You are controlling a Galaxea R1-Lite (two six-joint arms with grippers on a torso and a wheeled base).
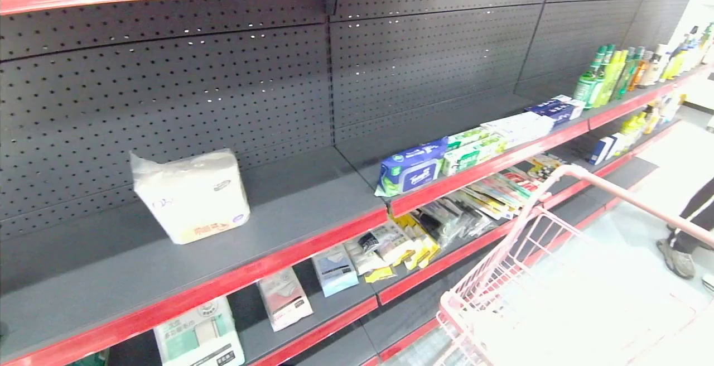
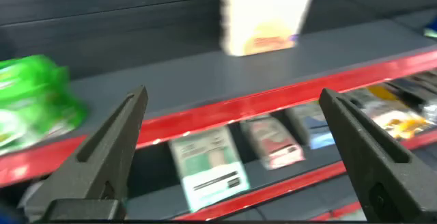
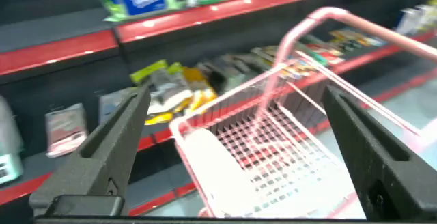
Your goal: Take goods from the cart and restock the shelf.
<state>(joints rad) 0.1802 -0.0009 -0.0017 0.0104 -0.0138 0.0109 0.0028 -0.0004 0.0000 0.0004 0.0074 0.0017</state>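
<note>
Nearest to me is the pink wire cart (image 1: 502, 277), low on my right. Its basket is so washed out that I cannot make out any goods in it, and its near end is cut off by the picture's edge. My right gripper (image 3: 235, 91) hangs above the cart's rim (image 3: 205, 125), fingers spread wide, holding and touching nothing. My left gripper (image 2: 232, 93) is just as wide apart and empty, facing the red front lip of the shelf (image 1: 290, 210).

On that grey shelf board a white tissue pack (image 1: 189, 196) stands upright and slightly turned, set well back from the lip and close to the perforated back wall. It shows between my left fingers (image 2: 266, 12) with its top cut off. Bare board lies all around it, out to the upright joint on its right. A green pack (image 2: 34, 108) sits at the lip off to one side, blurred.

One level down, flat packets (image 1: 334, 268) lie in a row, partly hidden under the lip. Past the joint lies a blue wipes pack (image 1: 413, 168), then green and white boxes (image 1: 474, 151), and farthest off a cluster of green bottles (image 1: 608, 73).
</note>
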